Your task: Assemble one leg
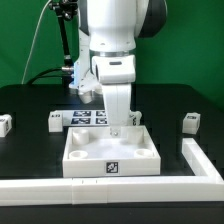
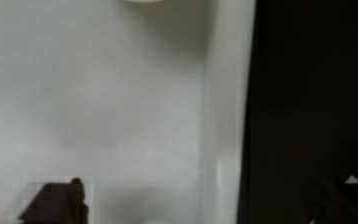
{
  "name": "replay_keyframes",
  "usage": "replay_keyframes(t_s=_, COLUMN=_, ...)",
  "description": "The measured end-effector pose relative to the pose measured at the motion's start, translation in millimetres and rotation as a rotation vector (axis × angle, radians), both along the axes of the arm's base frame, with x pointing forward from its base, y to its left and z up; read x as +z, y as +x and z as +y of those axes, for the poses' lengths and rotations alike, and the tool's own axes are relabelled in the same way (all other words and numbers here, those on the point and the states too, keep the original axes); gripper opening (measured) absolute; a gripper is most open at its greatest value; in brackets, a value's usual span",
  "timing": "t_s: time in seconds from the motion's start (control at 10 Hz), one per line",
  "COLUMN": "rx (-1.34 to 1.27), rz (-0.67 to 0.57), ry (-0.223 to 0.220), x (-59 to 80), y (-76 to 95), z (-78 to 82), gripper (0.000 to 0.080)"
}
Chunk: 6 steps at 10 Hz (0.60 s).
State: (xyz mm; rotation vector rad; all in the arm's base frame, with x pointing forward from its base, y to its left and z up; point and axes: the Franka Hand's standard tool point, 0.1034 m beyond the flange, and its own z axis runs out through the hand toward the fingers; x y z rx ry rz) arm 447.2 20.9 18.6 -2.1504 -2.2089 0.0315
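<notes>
- Leg (image 1: 188,122): small white block with a tag face, lying near the counter (image 1: 30,150) edge on the exterior view's right, well apart from the panel.
- Second leg (image 1: 55,120): same kind, near the marker board (image 1: 86,117) on the exterior view's left.
- Third leg (image 1: 5,124): same kind, at the counter edge on the exterior view's left, partly cut off.
- Count, legs: four, one partly behind the pincer at the marker board's right end. A small pale thing toward the far edge is too unclear to count.
- Count, white square panel (image 1: 110,152): one, mid-counter, sockets facing up. No leg seated that can be seen.
- Count, white border rail (image 1: 195,160): one, running along the near edge and the edge on the exterior view's right.
- Pincer (image 1: 118,128): one, fingers apart with nothing between them. In the wrist view it (image 2: 199,205) hangs over the panel's rim, with bare counter beside.
- Step in hand, judged: no leg fetched yet, with the arm poised above the panel's far side.
- Next move, judged: go down astride the panel's far rim and close on it; later, carry a leg to a corner socket and align it upright before pressing or twisting in.
</notes>
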Motion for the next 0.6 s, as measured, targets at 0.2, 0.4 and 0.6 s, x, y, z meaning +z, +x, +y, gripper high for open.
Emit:
replay_keyframes(t_s=0.2, rx=-0.008, rz=0.015, ry=0.003, x=-8.0, y=-4.3, z=-2.6, gripper=0.0650)
replay_keyframes(t_s=0.4, rx=-0.016, rz=0.018, ry=0.003, x=-9.4, y=-5.1, z=-5.4, gripper=0.0650)
replay_keyframes(t_s=0.6, rx=-0.018, rz=0.018, ry=0.003, x=-9.5, y=-5.3, z=-5.5, gripper=0.0541)
